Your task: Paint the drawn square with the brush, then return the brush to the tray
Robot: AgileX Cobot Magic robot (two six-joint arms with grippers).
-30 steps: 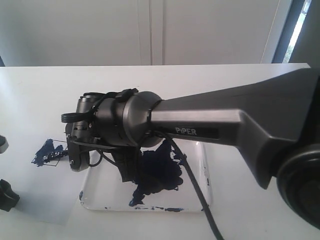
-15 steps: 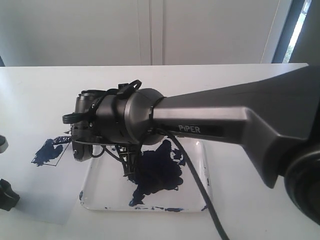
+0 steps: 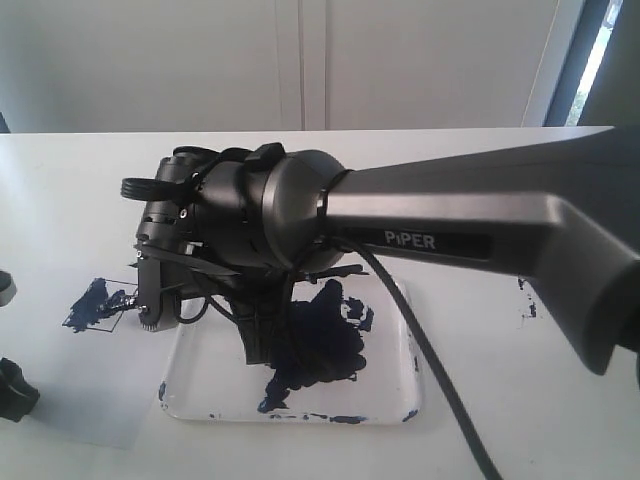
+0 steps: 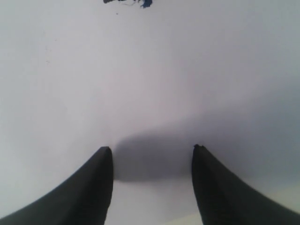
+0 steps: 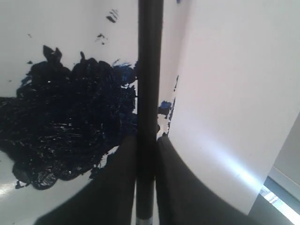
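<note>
My right gripper (image 3: pixel 265 345) reaches across from the right and points down into the tray (image 3: pixel 205 380), over its navy paint blot (image 3: pixel 325 345). In the right wrist view its jaws (image 5: pixel 146 140) are shut on the brush (image 5: pixel 150 70), a thin black stick with a pale band at its near end. The stick runs across the blot (image 5: pixel 61 126) beside the smeared rim (image 5: pixel 169 110), and its tip is out of frame. The drawn square (image 3: pixel 97 305), a ragged navy patch, lies left of the tray. My left gripper (image 4: pixel 152 149) is open over bare white surface.
The square sits on a white paper sheet (image 3: pixel 90 410) beside the tray, on a white table (image 3: pixel 80 190). Dark blue specks (image 3: pixel 527 300) mark the table right of the tray. A black part (image 3: pixel 14 388) shows at the left edge. Blue marks (image 4: pixel 140 3) lie far ahead of the left gripper.
The right arm's wrist has risen slightly and shifted right, and its forearm now sits higher. The gripper stays over the tray's blot with the brush still held. The square looks unchanged.
</note>
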